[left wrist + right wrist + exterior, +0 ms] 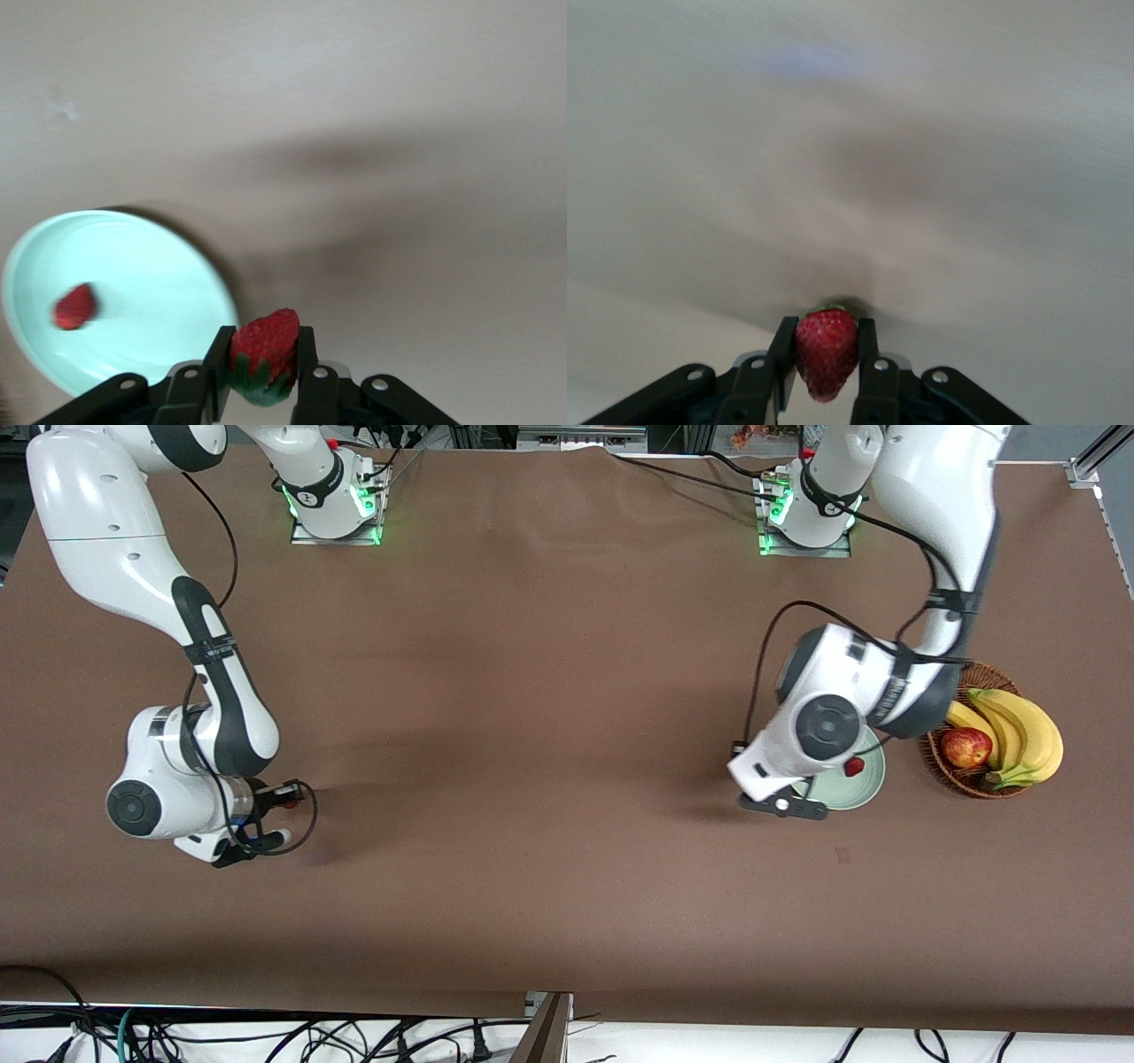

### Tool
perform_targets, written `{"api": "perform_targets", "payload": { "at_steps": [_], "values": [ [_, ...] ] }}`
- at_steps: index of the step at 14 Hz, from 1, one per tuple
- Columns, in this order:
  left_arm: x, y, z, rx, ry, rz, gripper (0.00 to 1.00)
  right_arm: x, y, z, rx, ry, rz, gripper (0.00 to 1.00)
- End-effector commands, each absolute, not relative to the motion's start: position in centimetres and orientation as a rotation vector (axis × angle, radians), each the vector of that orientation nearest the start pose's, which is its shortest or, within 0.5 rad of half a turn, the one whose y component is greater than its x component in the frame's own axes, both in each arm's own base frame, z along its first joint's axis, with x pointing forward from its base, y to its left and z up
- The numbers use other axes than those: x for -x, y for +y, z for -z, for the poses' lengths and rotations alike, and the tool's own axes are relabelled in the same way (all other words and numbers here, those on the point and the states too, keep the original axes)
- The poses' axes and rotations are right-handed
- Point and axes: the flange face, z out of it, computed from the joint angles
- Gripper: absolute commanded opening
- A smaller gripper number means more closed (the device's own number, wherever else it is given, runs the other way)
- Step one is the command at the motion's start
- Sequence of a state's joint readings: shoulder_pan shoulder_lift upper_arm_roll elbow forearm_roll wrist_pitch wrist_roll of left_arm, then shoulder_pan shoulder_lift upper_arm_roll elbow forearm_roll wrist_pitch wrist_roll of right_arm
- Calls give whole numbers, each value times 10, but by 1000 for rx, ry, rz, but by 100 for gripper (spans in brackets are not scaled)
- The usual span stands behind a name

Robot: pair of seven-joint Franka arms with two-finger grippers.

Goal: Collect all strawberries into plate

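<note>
Left gripper (263,359) clamped on strawberry (264,343) beside plate (168,305), one berry (74,306) inside. Right gripper (826,354) pinching another strawberry (827,348) over table (532,691).

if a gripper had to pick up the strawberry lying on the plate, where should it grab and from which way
Judging by its pose, come straight down from above: the strawberry lies on its side on the shallow plate, whose low rim would likely block a sideways approach. Close the fingers across its widest part, near the stem end, gently, since it looks soft.
</note>
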State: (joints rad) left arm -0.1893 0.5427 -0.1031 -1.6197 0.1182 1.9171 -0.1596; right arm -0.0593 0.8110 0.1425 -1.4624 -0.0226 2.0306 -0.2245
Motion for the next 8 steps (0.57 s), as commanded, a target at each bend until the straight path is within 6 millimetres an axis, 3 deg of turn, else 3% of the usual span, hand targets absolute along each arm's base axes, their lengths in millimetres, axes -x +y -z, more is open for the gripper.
{"api": "perform_targets", "payload": {
  "at_steps": [1,4,7,8],
  "values": [
    [-634,-129,-284,2981,415,-396,0,-685,117,-203,2988,-213,-338,0],
    [-625,-103,-255,2987,433,-395,0,-660,247,-208,3036,30,-286,0],
    [-606,-84,-216,2999,472,-303,0,-609,396,-203,2968,352,-126,0],
    [-603,-81,-210,3007,472,-278,1,-591,434,-197,2923,443,-83,0]
  ]
}}
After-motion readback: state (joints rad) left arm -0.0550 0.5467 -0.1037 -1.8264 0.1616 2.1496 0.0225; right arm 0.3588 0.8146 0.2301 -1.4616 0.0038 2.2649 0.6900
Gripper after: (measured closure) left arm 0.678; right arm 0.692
